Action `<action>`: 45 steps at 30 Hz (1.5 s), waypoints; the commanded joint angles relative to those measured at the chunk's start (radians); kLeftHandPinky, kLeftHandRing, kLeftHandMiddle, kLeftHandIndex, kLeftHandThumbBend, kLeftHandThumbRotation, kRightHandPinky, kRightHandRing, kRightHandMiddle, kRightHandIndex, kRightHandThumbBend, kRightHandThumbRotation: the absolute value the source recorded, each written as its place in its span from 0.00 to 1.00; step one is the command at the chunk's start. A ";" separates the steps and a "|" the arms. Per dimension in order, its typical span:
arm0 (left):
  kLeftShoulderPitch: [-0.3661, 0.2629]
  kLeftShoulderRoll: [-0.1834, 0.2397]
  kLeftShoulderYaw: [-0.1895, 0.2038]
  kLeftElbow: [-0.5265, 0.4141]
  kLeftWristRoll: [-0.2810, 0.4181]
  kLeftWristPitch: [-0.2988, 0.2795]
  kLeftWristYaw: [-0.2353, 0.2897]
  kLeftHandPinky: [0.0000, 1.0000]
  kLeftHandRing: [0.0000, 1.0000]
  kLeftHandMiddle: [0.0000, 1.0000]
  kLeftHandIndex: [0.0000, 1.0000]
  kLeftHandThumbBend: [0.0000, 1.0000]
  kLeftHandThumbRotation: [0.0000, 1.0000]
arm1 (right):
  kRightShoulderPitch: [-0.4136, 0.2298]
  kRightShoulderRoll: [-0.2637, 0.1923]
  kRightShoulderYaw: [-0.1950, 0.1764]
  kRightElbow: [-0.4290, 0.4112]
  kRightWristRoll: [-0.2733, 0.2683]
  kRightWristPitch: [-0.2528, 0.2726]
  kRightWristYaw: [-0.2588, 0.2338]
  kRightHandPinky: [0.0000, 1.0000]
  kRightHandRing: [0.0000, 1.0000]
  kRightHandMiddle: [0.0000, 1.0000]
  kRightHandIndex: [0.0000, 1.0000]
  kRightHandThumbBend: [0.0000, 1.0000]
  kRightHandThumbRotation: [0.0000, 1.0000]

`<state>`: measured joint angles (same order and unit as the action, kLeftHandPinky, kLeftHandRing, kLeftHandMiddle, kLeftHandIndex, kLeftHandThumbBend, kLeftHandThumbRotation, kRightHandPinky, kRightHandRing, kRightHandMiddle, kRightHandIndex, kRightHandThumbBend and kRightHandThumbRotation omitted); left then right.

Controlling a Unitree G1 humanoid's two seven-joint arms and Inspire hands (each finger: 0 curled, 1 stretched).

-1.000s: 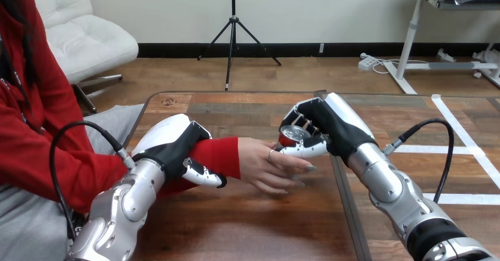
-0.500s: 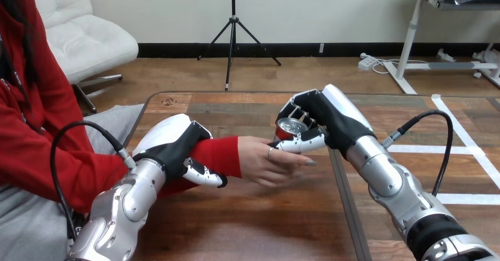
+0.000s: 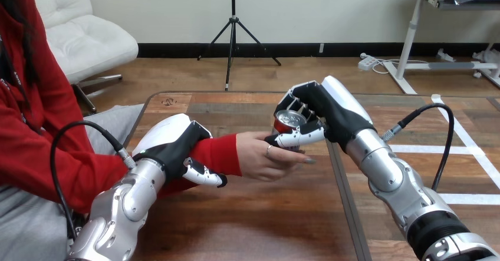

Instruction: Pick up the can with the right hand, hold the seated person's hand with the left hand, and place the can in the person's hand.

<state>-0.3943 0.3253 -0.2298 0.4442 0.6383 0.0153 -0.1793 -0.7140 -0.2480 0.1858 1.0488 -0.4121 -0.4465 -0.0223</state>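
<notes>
**Handover nearly done: can arriving at the person's palm**

The right hand (image 3: 330, 115), sitting just right of the frame's centre, is gripping the can (image 3: 290, 120) with its fingers wrapped round the far side and its thumb crossing the near side. The pick-up therefore looks complete. The can is upright with its silver top showing, and it is being held directly over the person's hand (image 3: 259, 155) at the middle of the frame. Its lower end appears to be touching that hand, whose fingers are reaching out beneath the robot's thumb.

At the lower left of centre, the left hand (image 3: 171, 142) is clasping the person's forearm (image 3: 221, 154). Its fingers are lying over the red sleeve just behind the cuff and its thumb is curling underneath, so the steadying part of the task is also in place.

Only the release seems to be remaining. The robot's fingers are not yet opening, and whether the person's hand is bearing the can's weight cannot be told. Both arms are hovering above the wooden table (image 3: 247, 225).
</notes>
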 commanded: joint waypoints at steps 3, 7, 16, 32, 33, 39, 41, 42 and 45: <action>-0.305 -0.057 0.004 -0.105 -0.047 -0.088 0.046 0.14 0.21 0.30 0.35 0.61 0.00 | -0.272 -0.023 -0.015 -0.224 0.006 -0.033 0.003 0.28 0.33 0.39 0.44 0.69 0.00; -0.303 -0.058 0.007 -0.105 -0.049 -0.092 0.052 0.14 0.21 0.30 0.35 0.61 0.00 | -0.270 -0.024 -0.015 -0.225 0.005 -0.033 0.002 0.28 0.33 0.39 0.44 0.70 0.00; -0.300 -0.058 0.011 -0.107 -0.052 -0.094 0.056 0.14 0.20 0.30 0.35 0.61 0.00 | -0.264 -0.024 -0.018 -0.217 0.011 -0.029 0.008 0.28 0.33 0.39 0.44 0.70 0.00; -0.293 -0.057 0.018 -0.119 -0.054 -0.094 0.065 0.15 0.21 0.31 0.34 0.61 0.00 | -0.252 -0.025 -0.025 -0.199 0.027 -0.001 0.040 0.30 0.34 0.40 0.45 0.69 0.00; -0.292 -0.057 0.019 -0.121 -0.055 -0.094 0.065 0.15 0.21 0.31 0.35 0.61 0.00 | -0.251 -0.025 -0.026 -0.199 0.027 0.004 0.042 0.30 0.35 0.41 0.45 0.70 0.00; -0.284 -0.057 0.025 -0.130 -0.066 -0.101 0.066 0.18 0.25 0.34 0.36 0.62 0.00 | -0.242 -0.023 -0.027 -0.208 0.028 0.044 0.061 0.35 0.42 0.46 0.48 0.74 0.00; -0.280 -0.052 0.025 -0.133 -0.062 -0.108 0.070 0.20 0.27 0.36 0.38 0.63 0.00 | -0.239 -0.023 -0.028 -0.209 0.031 0.047 0.065 0.37 0.43 0.48 0.49 0.75 0.00; -0.279 -0.049 0.023 -0.135 -0.059 -0.111 0.072 0.22 0.29 0.38 0.40 0.63 0.00 | -0.238 -0.023 -0.029 -0.209 0.032 0.048 0.067 0.37 0.44 0.48 0.49 0.75 0.00; -0.275 -0.038 0.018 -0.138 -0.043 -0.125 0.086 0.28 0.35 0.43 0.44 0.64 0.03 | -0.232 -0.022 -0.034 -0.211 0.041 0.051 0.076 0.39 0.46 0.50 0.51 0.75 0.02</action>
<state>-0.3942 0.3241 -0.2299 0.4442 0.6372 0.0149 -0.1793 -0.7151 -0.2502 0.1852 0.9859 -0.4112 -0.4040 0.0317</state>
